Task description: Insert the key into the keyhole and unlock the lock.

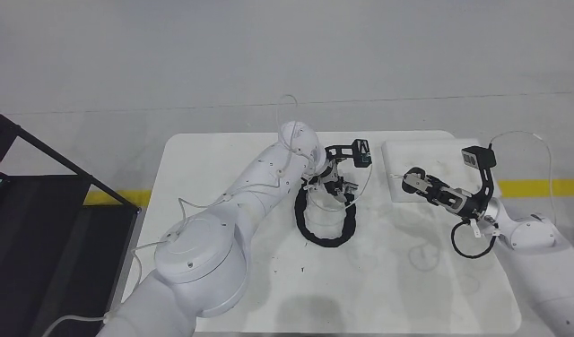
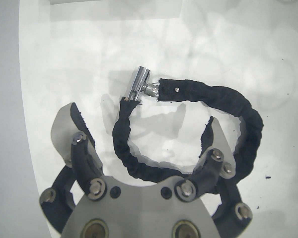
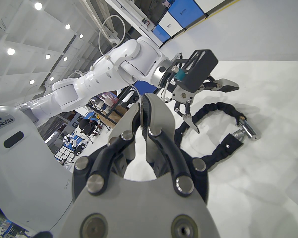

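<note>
A black fabric-covered chain lock lies in a loop on the white table. Its chrome lock cylinder joins the two ends and lies on its side. My left gripper hangs open just above the loop, one finger outside it and the other over its inside. In the top view the left gripper is above the chain lock at the table's middle. My right gripper is shut on a thin metal key, and sits to the right of the loop with its fingers toward the loop.
A white foam block lies at the table's back right, under the right gripper; it also shows in the left wrist view. A black stand is beside the table's left edge. The table's front half is bare.
</note>
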You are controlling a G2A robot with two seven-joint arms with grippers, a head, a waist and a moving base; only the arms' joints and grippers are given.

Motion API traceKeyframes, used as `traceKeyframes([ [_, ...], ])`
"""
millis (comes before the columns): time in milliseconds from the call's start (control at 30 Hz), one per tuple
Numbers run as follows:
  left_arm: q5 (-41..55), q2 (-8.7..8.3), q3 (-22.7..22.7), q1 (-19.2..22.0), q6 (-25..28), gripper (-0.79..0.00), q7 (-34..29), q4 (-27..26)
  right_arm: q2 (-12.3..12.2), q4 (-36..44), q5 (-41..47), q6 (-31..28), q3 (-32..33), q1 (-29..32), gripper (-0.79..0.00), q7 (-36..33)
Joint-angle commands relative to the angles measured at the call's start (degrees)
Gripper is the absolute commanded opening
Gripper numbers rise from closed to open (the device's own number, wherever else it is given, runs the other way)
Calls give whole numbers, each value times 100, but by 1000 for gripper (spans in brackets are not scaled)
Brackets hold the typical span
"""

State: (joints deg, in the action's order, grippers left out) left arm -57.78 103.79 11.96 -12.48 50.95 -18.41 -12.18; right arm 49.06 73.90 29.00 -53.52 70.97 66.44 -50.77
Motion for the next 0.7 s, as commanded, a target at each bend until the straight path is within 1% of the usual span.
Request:
traceKeyframes([
  [0, -3, -2, -1, 1, -3, 0, 7, -2, 0, 0, 0, 0, 0, 0, -785, 0],
  [533, -3, -2, -1, 1, -3, 0, 7, -2, 0, 0, 0, 0, 0, 0, -785, 0],
  [667, -76, -29, 13, -96, -290, 0, 139, -141, 0, 0, 0, 0, 0, 0, -785, 0],
])
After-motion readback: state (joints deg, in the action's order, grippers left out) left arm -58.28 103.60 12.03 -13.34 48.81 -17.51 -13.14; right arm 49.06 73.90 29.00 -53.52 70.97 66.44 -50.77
